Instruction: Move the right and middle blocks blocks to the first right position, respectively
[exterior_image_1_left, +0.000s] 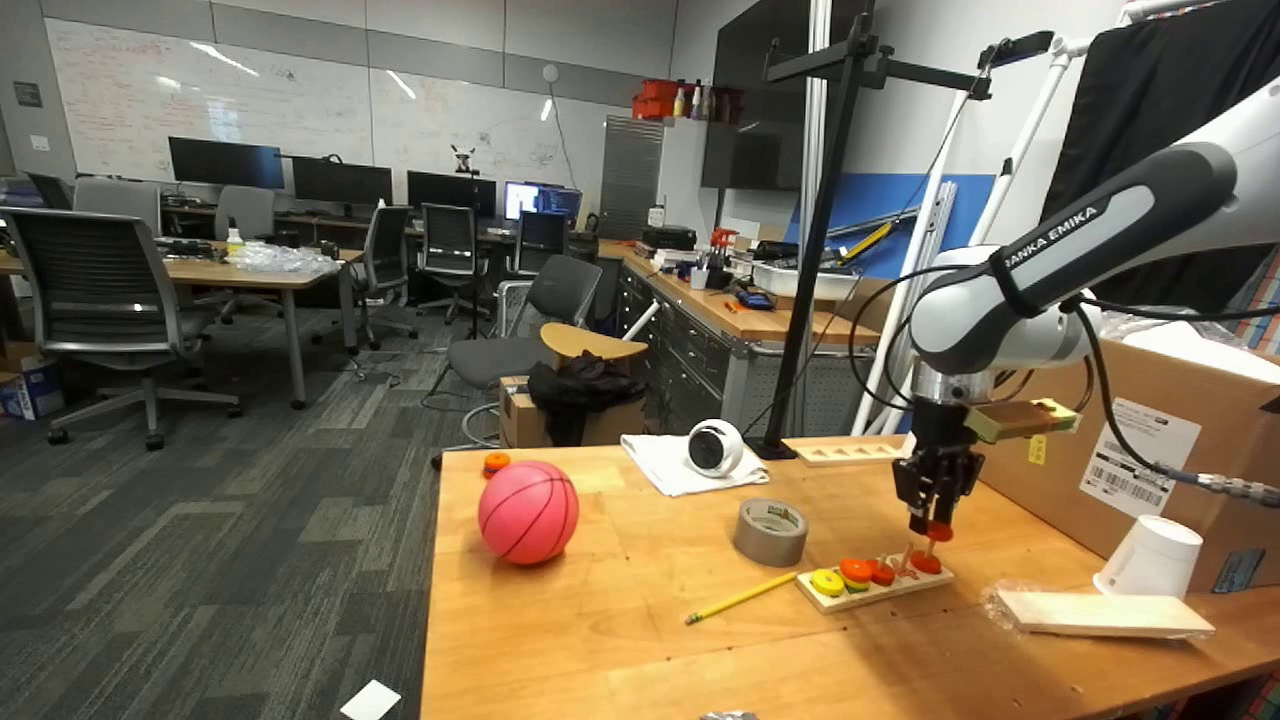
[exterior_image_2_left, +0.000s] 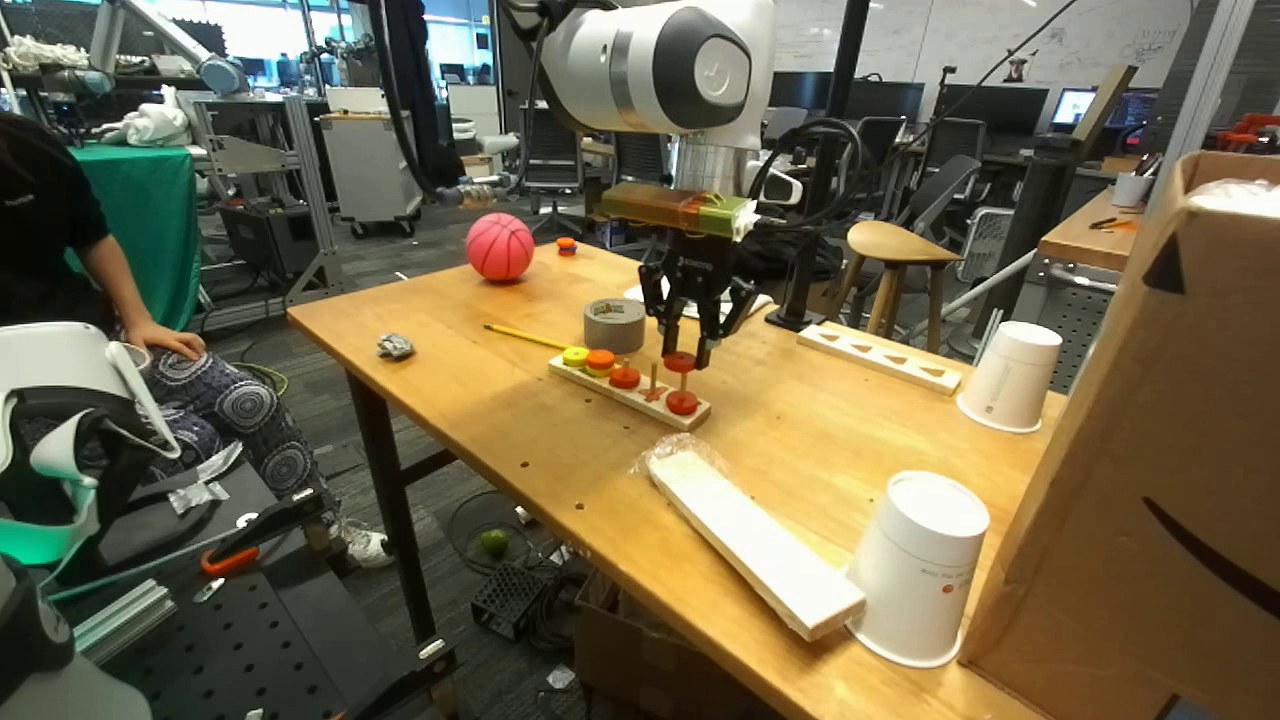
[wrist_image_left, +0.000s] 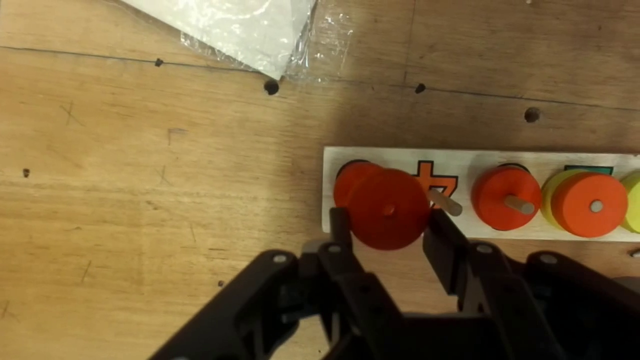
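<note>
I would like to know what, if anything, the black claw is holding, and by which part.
The black claw holds a flat round red disc by opposite sides of its rim.

I have free table (wrist_image_left: 150, 225) to one side of my pincer (wrist_image_left: 390, 220); an uncovered wooden peg (wrist_image_left: 446, 202) crowds the other.

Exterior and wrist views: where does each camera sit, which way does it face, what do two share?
Exterior view: raised, facing across the table to the whiteboard; arm, gripper at image right.
Exterior view: near the box, facing along the table to the pink ball; arm, gripper upper centre.
Wrist view: at the arm's end, facing down at the peg board; gripper holds a red disc.
Both exterior views share the tape roll.
</note>
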